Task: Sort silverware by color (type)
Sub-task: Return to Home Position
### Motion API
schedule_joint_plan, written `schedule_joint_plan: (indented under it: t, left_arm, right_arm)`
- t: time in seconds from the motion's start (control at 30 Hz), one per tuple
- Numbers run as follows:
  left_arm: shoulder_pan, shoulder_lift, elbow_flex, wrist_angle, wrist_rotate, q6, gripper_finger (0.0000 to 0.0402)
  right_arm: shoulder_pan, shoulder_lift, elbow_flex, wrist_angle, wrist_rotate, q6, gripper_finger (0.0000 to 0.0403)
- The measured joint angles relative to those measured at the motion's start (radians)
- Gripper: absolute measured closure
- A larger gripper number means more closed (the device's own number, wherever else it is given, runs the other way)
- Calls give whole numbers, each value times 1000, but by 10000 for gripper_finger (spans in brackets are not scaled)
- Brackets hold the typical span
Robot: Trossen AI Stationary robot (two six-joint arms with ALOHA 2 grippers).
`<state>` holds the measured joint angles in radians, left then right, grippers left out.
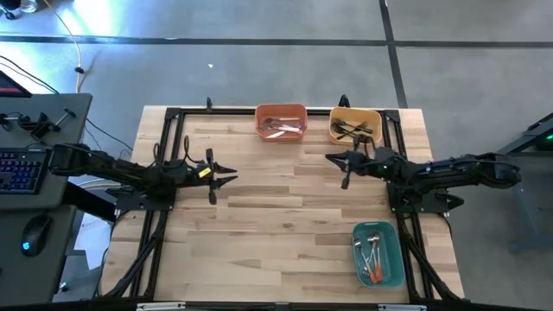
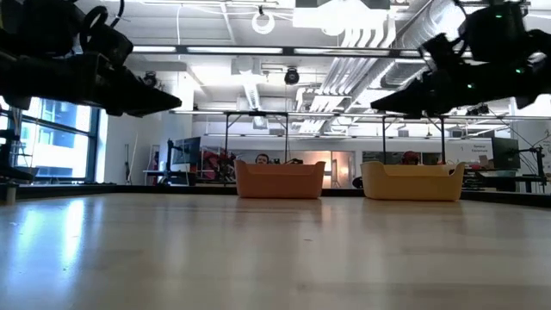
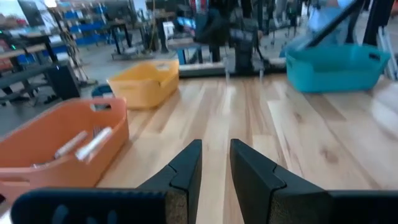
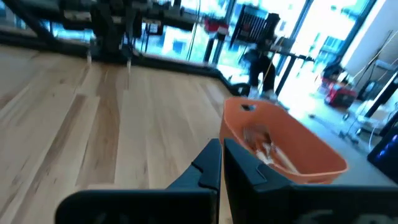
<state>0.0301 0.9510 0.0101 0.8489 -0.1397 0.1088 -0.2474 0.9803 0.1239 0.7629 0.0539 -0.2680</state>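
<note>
The forks all lie in bins. White-handled forks (image 1: 283, 128) rest in the orange bin (image 1: 281, 111) at the table's far edge, and they also show in the left wrist view (image 3: 84, 144) and the right wrist view (image 4: 268, 149). Black-handled forks (image 1: 354, 130) lie in the yellow bin (image 1: 377, 121) beside it. Red-orange-handled forks (image 1: 374, 259) lie in the teal bin (image 1: 399, 259) near the right front corner. My left gripper (image 1: 232, 178) hovers over the left middle of the table, slightly open and empty (image 3: 216, 154). My right gripper (image 1: 331, 158) hovers in front of the yellow bin, shut and empty (image 4: 222, 150).
A black frame (image 1: 173, 114) runs along the table's left, far and right sides. Bare wood (image 1: 285, 216) lies between and in front of the two grippers. A desk with a keyboard (image 1: 22, 168) and mouse stands off the table's left side.
</note>
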Motion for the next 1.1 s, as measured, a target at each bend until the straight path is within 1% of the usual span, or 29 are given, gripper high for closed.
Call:
schedule_joint_plan:
  t: [0.1, 0.23, 0.43, 0.6, 0.7, 0.87, 1.1]
  left_arm:
    - [1, -44, 0, 0, -1, 0, 328]
    - [1, -104, 0, -35, -1, 0, 328]
    - [1, -208, 0, -118, -2, 18, 328]
    - [2, -307, 0, -165, -5, 26, 328]
    - [2, -374, 0, -237, -14, 31, 328]
    - [2, -505, 0, -342, -79, 45, 328]
    - [2, -692, 0, -521, -81, 45, 328]
  right_arm:
    - [0, -52, -58, 64, 1, -1, 403]
    - [0, -143, -111, 67, 2, -2, 403]
    - [0, -255, -114, -25, 2, 6, 402]
    - [0, -310, -114, -41, 2, 14, 402]
    - [0, -336, -114, -51, 2, 0, 402]
    - [0, -382, -114, -111, 2, 1, 402]
    - [0, -458, -115, -196, 2, 10, 402]
